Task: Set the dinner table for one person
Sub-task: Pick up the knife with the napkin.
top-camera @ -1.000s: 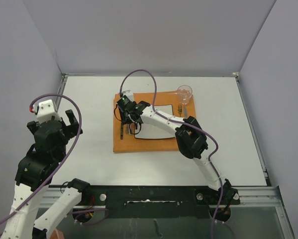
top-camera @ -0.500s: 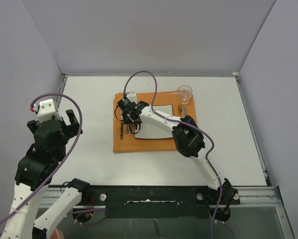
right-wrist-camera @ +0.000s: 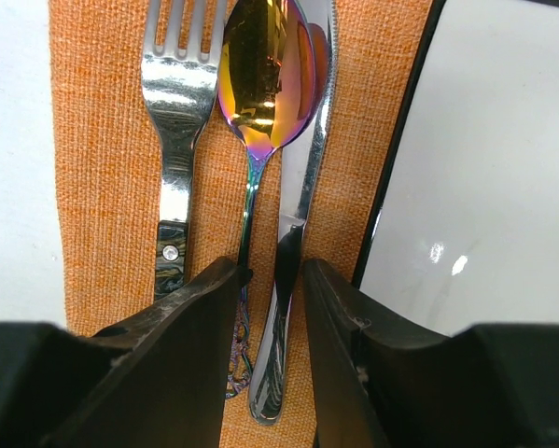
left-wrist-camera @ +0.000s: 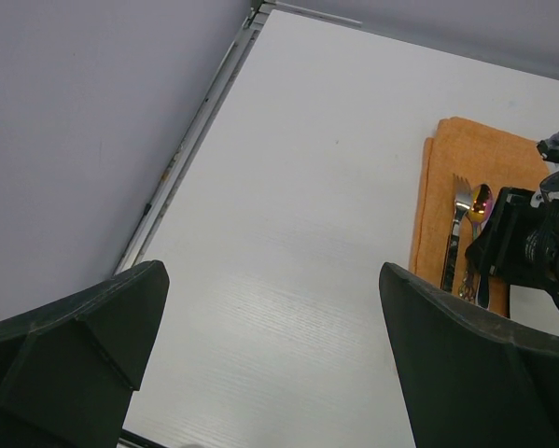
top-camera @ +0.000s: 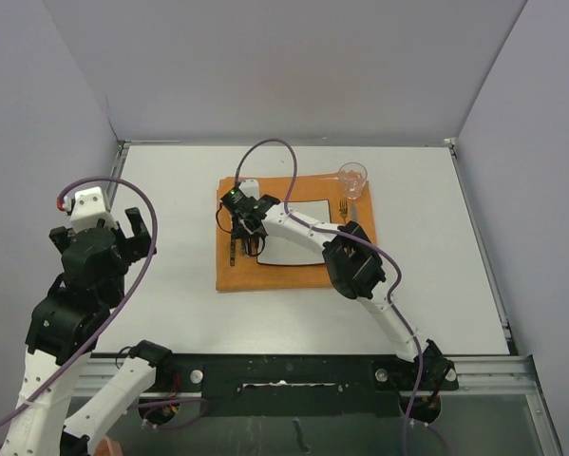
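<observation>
Dinner table [top-camera: 170,190] bears an orange mat [top-camera: 293,277] mid-frame, where the right gripper [right-wrist-camera: 270,275] straddles the knife [right-wrist-camera: 302,187], grip unclear; the left gripper [top-camera: 138,230] gapes wide at lower left.

Orange woven mat [right-wrist-camera: 97,168]; iridescent gold-purple spoon [right-wrist-camera: 263,70]; silver fork [right-wrist-camera: 176,103], knife [right-wrist-camera: 302,177]; white plate [right-wrist-camera: 484,168], black rim; matte white dinner table [top-camera: 170,275].

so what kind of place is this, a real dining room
Probably a robotics lab test cell, not a dining room: a white tabletop boxed in by plain grey walls, left arm and right arm bolted to a rail at its near edge, one staged setting on an orange mat.
</observation>
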Controlling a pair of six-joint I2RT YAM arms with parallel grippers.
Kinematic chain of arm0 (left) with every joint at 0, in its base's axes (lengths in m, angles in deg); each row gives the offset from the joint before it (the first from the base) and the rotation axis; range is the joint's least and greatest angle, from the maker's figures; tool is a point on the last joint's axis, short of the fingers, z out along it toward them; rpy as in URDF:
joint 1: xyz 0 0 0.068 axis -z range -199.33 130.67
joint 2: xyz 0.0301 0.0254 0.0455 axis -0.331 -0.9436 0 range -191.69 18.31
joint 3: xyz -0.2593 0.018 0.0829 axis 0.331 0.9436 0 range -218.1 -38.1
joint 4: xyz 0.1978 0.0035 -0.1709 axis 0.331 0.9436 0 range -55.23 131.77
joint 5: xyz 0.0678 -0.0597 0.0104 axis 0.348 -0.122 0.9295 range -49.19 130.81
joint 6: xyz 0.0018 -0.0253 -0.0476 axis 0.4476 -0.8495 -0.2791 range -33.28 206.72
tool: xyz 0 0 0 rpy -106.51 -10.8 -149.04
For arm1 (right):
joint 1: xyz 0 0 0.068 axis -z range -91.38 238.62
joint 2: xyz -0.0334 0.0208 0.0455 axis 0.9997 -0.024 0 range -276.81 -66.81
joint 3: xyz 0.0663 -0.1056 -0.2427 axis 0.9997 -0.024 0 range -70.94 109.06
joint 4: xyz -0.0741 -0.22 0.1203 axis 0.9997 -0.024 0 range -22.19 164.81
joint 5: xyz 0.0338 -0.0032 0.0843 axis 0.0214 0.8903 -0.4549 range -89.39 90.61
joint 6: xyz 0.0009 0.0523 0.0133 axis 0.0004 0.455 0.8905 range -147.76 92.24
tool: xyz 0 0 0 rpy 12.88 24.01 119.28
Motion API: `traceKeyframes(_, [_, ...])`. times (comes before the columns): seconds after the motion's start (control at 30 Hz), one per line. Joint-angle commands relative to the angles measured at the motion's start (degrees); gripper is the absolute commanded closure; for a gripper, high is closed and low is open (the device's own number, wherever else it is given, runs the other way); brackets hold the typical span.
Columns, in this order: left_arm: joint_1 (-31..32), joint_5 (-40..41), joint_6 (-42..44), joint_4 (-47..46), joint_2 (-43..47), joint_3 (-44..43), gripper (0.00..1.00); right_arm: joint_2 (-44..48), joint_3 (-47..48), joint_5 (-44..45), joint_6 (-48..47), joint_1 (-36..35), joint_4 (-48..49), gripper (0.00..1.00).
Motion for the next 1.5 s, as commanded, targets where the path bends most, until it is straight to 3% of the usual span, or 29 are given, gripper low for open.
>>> traceKeyframes(0.0, [0.59, 1.66, 1.55, -3.07, -0.6, -2.98, 0.02, -0.2, -1.31, 3.06, 2.04, 0.59, -1.15, 0.65])
traceKeyframes(1.47, [1.3, 2.12, 1.88, -4.47, -0.08, -0.61, 0.02, 10.56, -14.02, 3.87, 5.96, 2.31, 11.73, 0.64])
